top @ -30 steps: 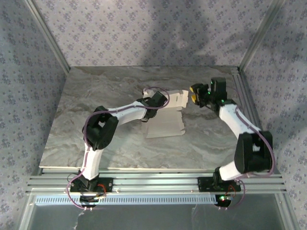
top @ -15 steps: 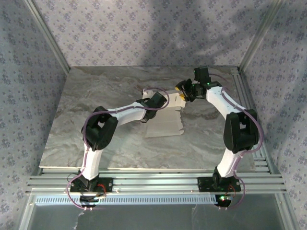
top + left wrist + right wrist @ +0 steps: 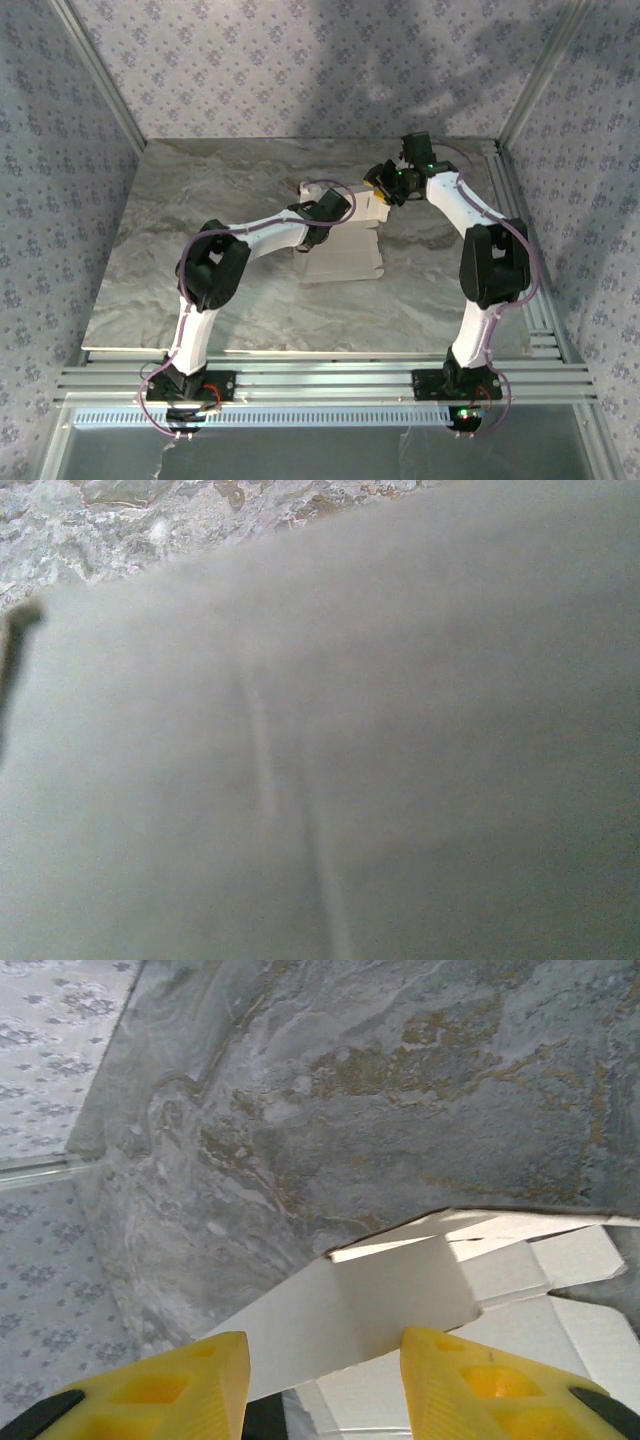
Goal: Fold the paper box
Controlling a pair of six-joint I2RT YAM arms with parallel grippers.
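Right tool (image 3: 325, 1360): jaws apart, a raised panel of the paper box (image 3: 400, 1295) standing in the gap. Ahead of it bare counter (image 3: 420, 1080), open passage up to the wall (image 3: 60, 1020). To its left the left tool (image 3: 335, 212), close by across the box; little room between.

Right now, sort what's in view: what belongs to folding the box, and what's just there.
For the job: paper box, right fingers, left fingers.
Just there: marble tabletop, aluminium rails, patterned walls.
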